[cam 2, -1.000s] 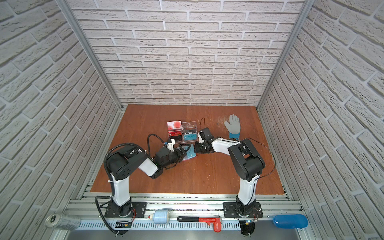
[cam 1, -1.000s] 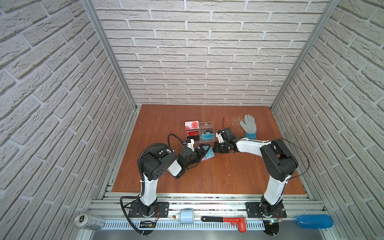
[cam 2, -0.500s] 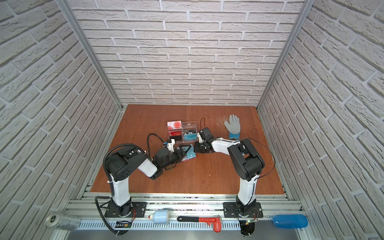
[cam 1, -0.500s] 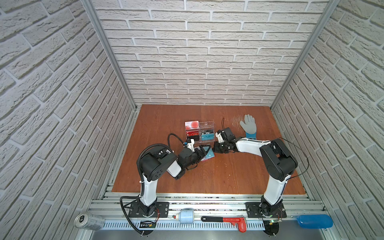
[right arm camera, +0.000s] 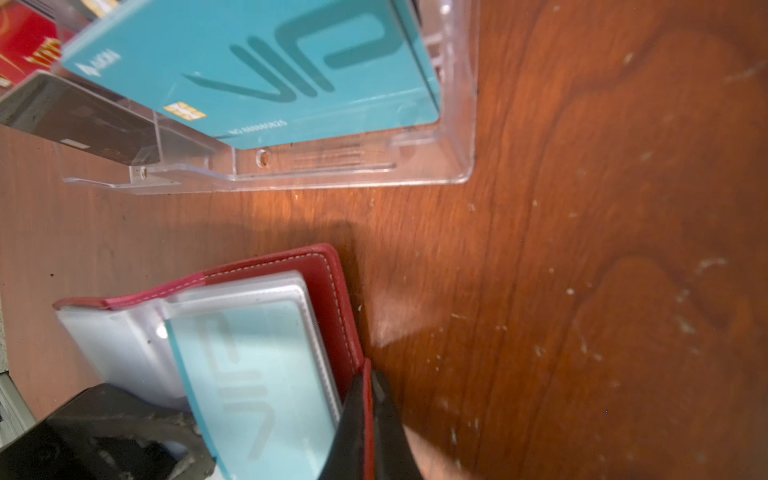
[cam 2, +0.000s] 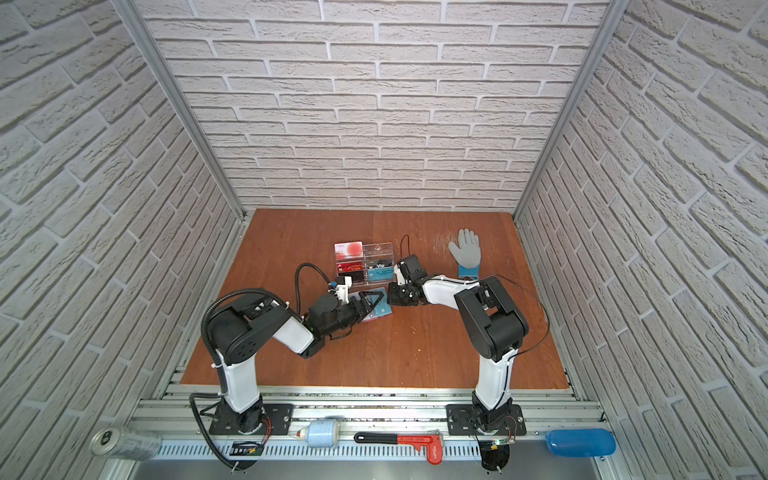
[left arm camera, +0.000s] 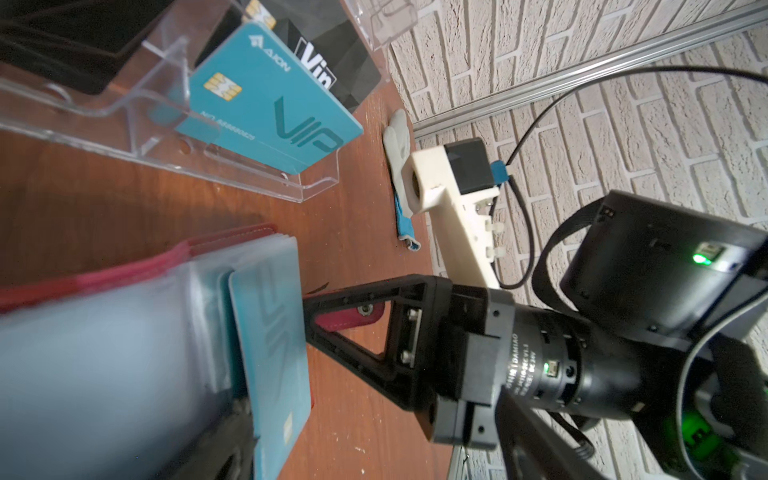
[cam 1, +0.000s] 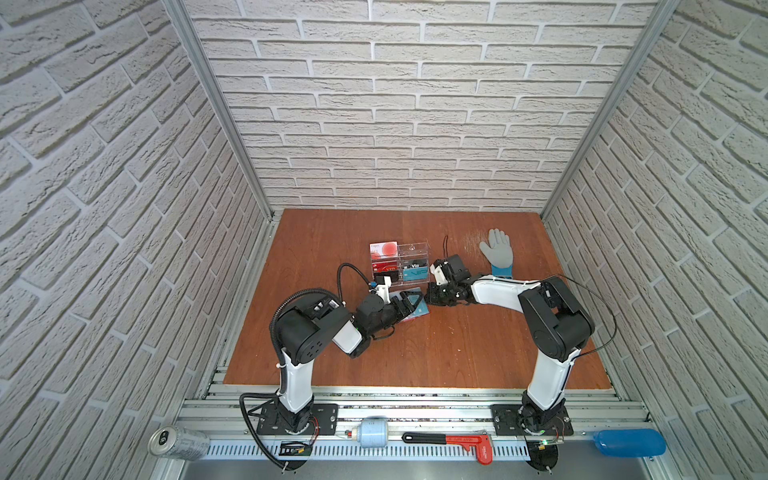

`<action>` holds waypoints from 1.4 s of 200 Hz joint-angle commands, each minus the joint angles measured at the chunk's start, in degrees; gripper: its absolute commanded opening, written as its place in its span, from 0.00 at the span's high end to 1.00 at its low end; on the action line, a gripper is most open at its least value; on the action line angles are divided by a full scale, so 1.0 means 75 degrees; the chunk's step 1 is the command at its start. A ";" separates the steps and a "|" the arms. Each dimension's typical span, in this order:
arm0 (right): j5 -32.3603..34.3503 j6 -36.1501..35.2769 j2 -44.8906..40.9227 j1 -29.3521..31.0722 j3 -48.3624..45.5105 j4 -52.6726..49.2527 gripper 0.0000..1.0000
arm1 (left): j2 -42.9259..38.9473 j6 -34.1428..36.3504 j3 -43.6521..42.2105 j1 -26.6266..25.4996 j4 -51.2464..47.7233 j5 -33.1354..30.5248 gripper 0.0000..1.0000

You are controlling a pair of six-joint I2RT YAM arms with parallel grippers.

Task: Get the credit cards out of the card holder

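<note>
The small red folding card holder (right arm camera: 328, 286) lay open on the brown wooden table (cam 1: 457, 353), at 6 o'clock from the clear plastic card stand (cam 1: 411, 249). The black right claw (right arm camera: 365, 399) was pinched tight on its red flap. The black left claw (cam 1: 405, 307) stood wide apart around it. A thin pale blue card (right arm camera: 249, 386) stuck out.

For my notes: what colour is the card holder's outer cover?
The card holder is red with pale stitching; the right wrist view shows it best.

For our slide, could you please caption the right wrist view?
Right gripper pinches a flap of the red card holder; a pale teal credit card protrudes near the acrylic stand.
</note>
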 commanded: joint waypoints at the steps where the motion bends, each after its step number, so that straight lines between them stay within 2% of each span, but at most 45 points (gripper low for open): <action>1: -0.0244 0.0059 0.0512 0.0207 -0.0217 -0.0564 0.94 | -0.0101 0.0246 0.0192 0.0000 0.0382 0.0280 0.17; 26: -0.0253 0.0059 0.0519 0.0207 -0.0205 -0.0580 0.94 | -0.0049 0.0371 0.0299 0.0000 0.0271 0.0312 0.27; 95: -0.0277 0.0069 0.0535 0.0207 -0.0191 -0.0564 0.94 | -0.0156 0.0833 0.0478 -0.0004 -0.0545 0.0190 0.31; 202: -0.0241 0.0053 0.0546 0.0205 -0.0176 -0.0599 0.94 | -0.0111 0.0903 0.0299 0.0116 -0.0432 0.0265 0.75; 245: -0.0218 0.0070 0.0576 0.0195 -0.0154 -0.0623 0.94 | -0.0166 0.0898 0.0077 0.0327 -0.0387 0.0361 0.82; 280: -0.0224 0.0059 0.0593 0.0194 -0.0146 -0.0643 0.94 | -0.0119 0.0845 -0.0048 0.0468 -0.0246 0.0418 0.84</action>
